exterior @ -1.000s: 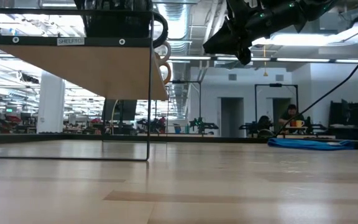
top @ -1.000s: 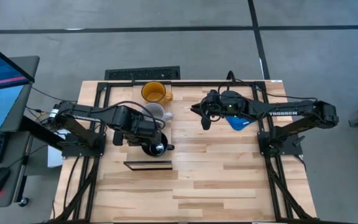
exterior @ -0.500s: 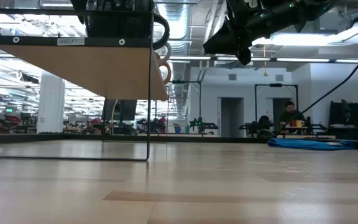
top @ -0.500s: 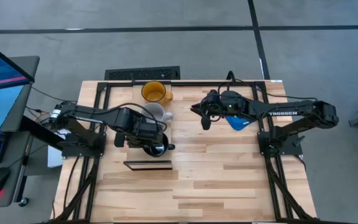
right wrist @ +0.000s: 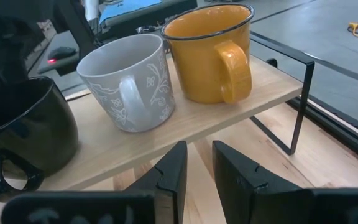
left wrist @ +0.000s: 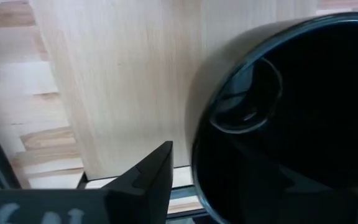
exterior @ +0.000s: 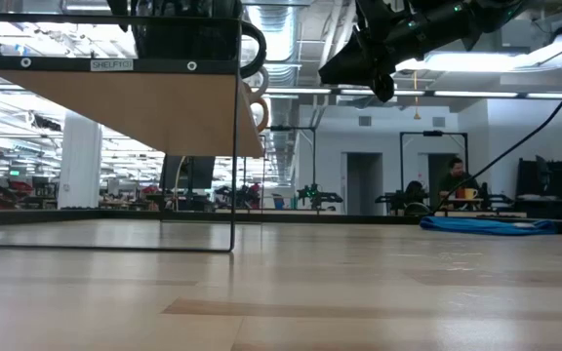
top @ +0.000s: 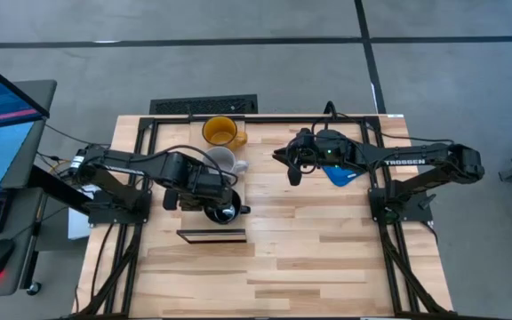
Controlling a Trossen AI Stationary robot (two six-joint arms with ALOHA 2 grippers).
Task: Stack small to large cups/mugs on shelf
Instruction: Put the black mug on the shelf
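Three mugs stand in a row on the pale shelf (right wrist: 272, 87): a yellow-orange mug (top: 220, 132) farthest back, a white patterned mug (top: 223, 160) in the middle, and a black mug (top: 220, 212) at the near end. My left gripper (top: 210, 197) is open over the black mug (left wrist: 291, 124). Its outer finger (left wrist: 154, 180) stands beside the mug's wall with pale wood showing between them. My right gripper (top: 292, 173) hovers to the right of the shelf, its fingers (right wrist: 178, 165) a narrow gap apart with nothing between them. My left gripper comes at the black mug's rim (left wrist: 197, 124) from above. Its outer finger is clear of the wall, and the other finger is lost in the mug's dark inside. I cannot tell whether it touches the mug.
A flat blue object (top: 338, 175) lies on the planked table under the right arm. The shelf stands on thin black metal legs (exterior: 234, 166). Bare tabletop spreads to the near side and right. A person sits far back in the room (exterior: 454, 180).
My left gripper's fingers have spread apart over the black mug, which stands still on the shelf's near end.
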